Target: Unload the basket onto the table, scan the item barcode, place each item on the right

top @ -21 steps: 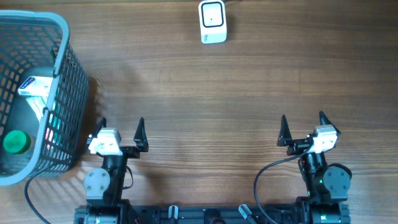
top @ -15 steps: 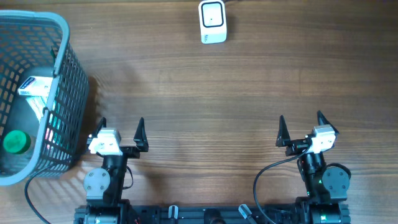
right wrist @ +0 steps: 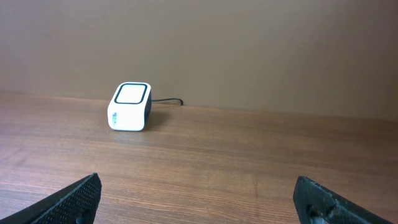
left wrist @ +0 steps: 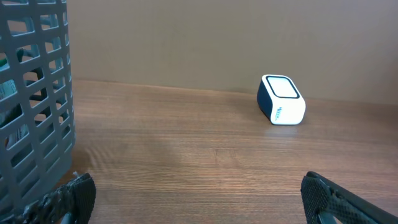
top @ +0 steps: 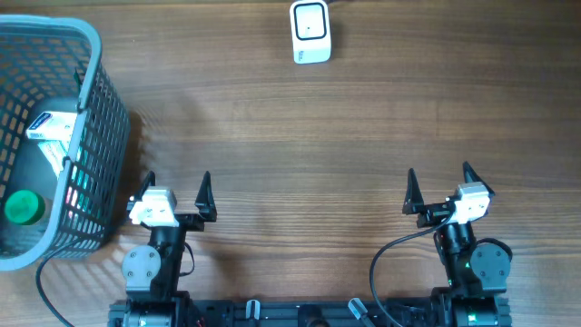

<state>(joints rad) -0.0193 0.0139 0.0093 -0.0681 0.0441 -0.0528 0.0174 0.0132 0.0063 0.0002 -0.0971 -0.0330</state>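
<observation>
A tall grey basket [top: 98,136] stands at the counter's [top: 300,136] left edge, and the things to be scanned lie inside it, behind its mesh wall. Two can be told apart there: a white box [top: 50,124] with a blue label against the right wall, and a round green cap [top: 23,207] lower down by the left side. A patch of pink and green shows through the mesh between them, too broken up to name.

One white scanner [top: 310,32] with a dark-rimmed window sits at the far edge of the counter, well apart from the basket. Its dark cable [right wrist: 166,100] runs off behind it toward the back wall.

Two arms sit at the near edge. The left arm [top: 150,263] is close by the basket, so the mesh wall fills the left side of its wrist view [left wrist: 37,93] and stands between its jaws and the items. The scanner [left wrist: 281,99] lies ahead and to the right of it. The right arm [top: 472,259] is well off to the other side, with the scanner [right wrist: 129,107] ahead and to its left.

Both pairs of jaws are spread wide and hold nothing - only the dark fingertips [left wrist: 74,196] show at the bottom corners of each wrist view.
</observation>
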